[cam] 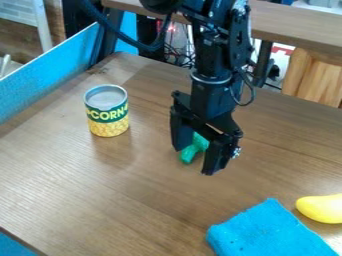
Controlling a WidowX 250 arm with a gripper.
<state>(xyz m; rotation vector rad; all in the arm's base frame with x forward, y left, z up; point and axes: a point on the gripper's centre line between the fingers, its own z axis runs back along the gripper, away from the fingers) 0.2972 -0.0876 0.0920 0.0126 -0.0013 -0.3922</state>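
The black gripper [195,161] hangs over the middle of the wooden table, its two fingers spread apart. Between and partly behind the fingers is a small green object [194,149]; part of it is hidden by the gripper, and I cannot tell whether the fingers touch it. To the left stands an upright corn can [107,111] with a green and yellow label. A folded blue cloth [270,232] lies at the lower right, with a yellow object [322,208] just beside it at the right edge.
A blue panel [50,72] runs along the left side of the wooden table [127,200]. Behind the arm are a raised wooden shelf [300,22], cables and a light wooden piece [314,77].
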